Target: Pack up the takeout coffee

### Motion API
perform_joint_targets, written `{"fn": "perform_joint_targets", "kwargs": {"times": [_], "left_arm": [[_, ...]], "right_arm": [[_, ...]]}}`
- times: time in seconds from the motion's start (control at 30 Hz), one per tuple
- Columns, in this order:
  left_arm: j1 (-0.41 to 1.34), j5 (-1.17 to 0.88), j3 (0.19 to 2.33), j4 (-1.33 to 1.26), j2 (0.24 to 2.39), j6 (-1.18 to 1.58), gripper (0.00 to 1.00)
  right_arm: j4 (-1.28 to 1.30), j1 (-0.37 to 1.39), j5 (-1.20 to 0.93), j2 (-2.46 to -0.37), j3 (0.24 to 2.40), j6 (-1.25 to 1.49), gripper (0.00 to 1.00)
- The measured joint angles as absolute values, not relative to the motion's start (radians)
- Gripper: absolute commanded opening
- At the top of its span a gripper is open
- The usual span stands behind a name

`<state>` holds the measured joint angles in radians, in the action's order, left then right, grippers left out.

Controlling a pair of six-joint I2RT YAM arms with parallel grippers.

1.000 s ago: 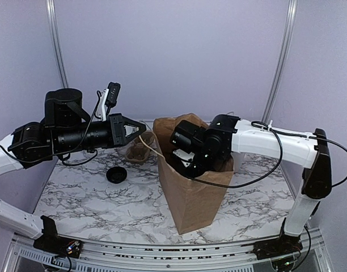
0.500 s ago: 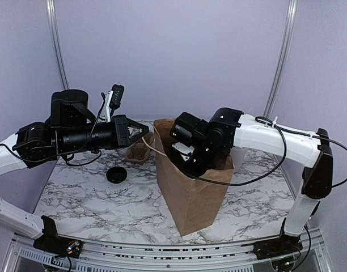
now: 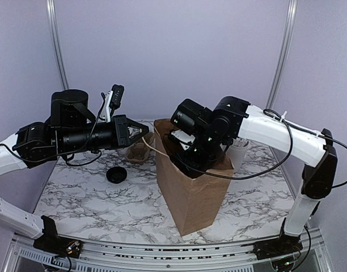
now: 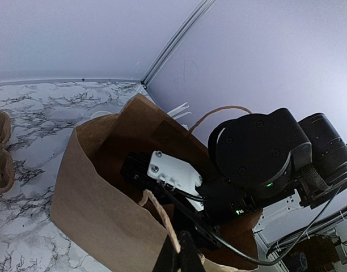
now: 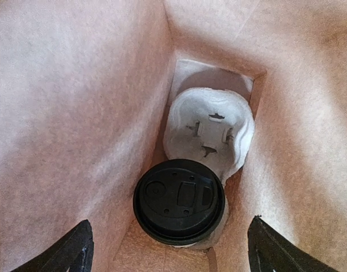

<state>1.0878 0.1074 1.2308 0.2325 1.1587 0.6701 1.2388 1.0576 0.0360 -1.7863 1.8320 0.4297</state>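
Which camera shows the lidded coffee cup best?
Right wrist: it looks down into the paper bag at the lidded cup, showing its black top. Top and left wrist views show only the bag; the cup is hidden.

A robotics lab test cell: plain lilac walls [image 3: 173, 56] and bare metal poles [image 3: 56, 51] close in a marble-patterned table [image 3: 105, 209]. Two robot arms [image 3: 83, 139] are bolted to a metal rail [image 3: 162, 253] at its near edge, with loose cables [image 3: 241, 178] trailing over them.
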Motion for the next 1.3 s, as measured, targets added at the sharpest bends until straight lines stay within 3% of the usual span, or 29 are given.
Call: {"fn": "perform_joint_targets", "kwargs": {"times": [0.4,0.7,0.93,1.3], "left_arm": [[1.088,0.118,1.230,0.233,1.159,0.671,0.03],[1.088,0.132,1.231,0.233,1.159,0.670,0.13],[1.088,0.127,1.253,0.230,1.181,0.662,0.26],[1.088,0.121,1.275,0.226,1.181,0.633,0.56]], "right_arm": [[1.288,1.063,0.068,-1.789,1.970,0.432,0.92],[1.288,1.063,0.101,-1.790,2.072,0.425,0.92],[1.245,1.063,0.123,-1.792,2.135,0.406,0.92],[1.067,1.050,0.141,-1.789,2.203,0.335,0.92]]}}
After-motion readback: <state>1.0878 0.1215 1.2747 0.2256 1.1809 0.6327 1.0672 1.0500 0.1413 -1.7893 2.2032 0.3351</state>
